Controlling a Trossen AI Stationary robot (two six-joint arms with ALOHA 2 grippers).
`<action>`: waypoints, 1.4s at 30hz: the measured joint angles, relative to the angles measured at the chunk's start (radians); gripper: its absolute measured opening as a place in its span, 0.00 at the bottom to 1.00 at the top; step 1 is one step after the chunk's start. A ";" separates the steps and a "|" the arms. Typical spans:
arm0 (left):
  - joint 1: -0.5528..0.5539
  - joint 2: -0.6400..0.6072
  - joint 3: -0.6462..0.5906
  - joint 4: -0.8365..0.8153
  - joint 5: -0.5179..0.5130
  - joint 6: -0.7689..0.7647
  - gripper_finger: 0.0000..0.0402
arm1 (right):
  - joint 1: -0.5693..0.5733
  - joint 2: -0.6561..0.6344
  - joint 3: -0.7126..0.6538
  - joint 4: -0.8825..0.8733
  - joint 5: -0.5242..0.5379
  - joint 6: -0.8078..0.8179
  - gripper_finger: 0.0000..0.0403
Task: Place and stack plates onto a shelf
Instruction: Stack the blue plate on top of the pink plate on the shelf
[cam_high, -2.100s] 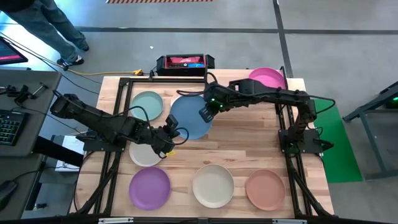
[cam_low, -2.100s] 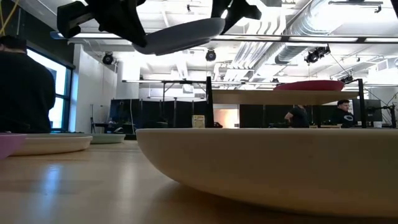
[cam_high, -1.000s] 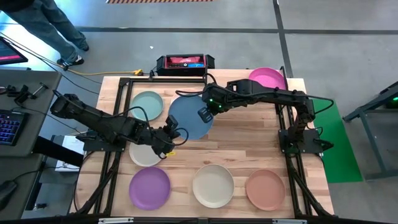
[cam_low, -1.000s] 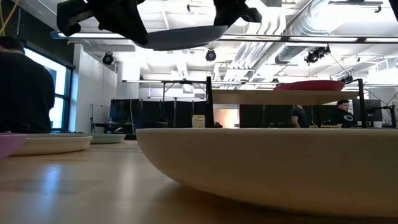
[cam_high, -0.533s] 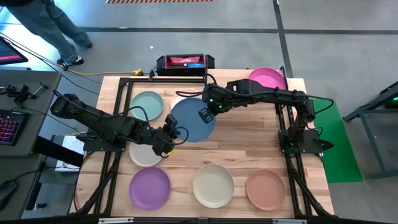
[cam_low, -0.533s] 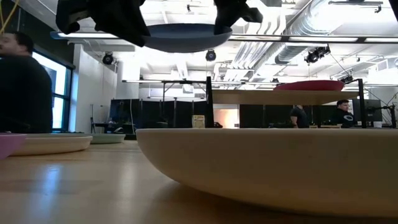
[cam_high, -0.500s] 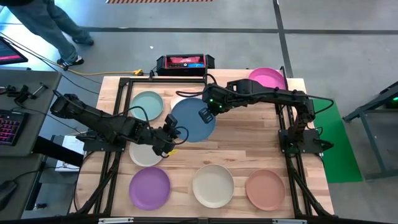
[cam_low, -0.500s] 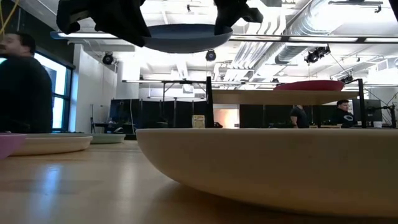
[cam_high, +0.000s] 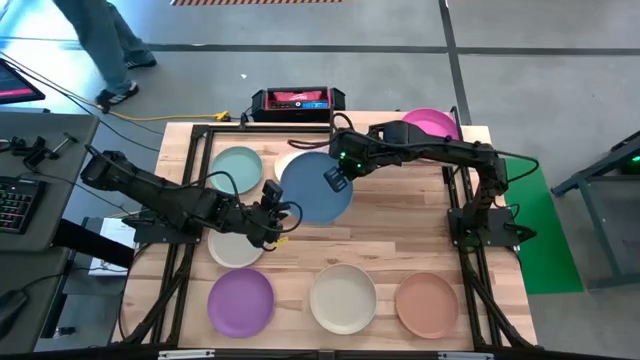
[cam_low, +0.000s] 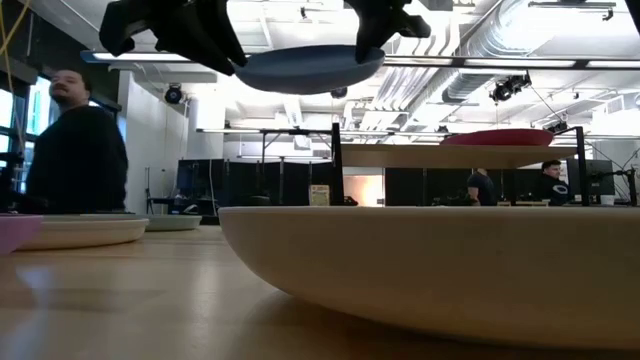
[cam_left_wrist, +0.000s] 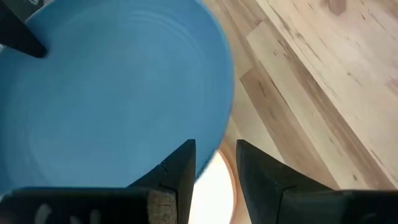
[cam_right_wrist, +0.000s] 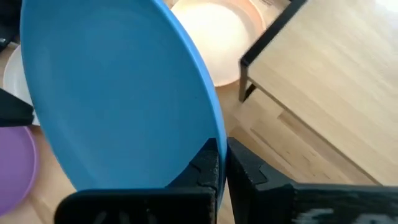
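Holding the blue plate (cam_high: 316, 187) up off the table (cam_high: 400, 235) by its rim, our right gripper (cam_high: 336, 179) is clamped shut on it beside the shelf (cam_high: 385, 152), where the magenta plate (cam_high: 432, 125) sits. Our left gripper (cam_high: 273, 214) sits at the plate's opposite edge, fingers (cam_left_wrist: 180, 171) parted, not pinching.

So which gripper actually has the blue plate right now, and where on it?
The right gripper is shut on the blue plate at its rim, holding it above the table. The left gripper is open beside the opposite rim, not gripping.
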 joint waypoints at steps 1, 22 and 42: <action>0.000 0.000 0.000 0.000 0.000 -0.006 0.26 | -0.005 -0.004 0.000 -0.003 0.000 -0.003 0.00; 0.022 0.000 0.000 -0.013 -0.152 -0.072 0.26 | -0.197 -0.222 0.000 -0.168 0.001 -0.100 0.00; 0.228 0.000 0.000 -0.013 -0.184 -0.093 0.26 | -0.624 -0.541 -0.408 -0.012 -0.211 -0.241 0.00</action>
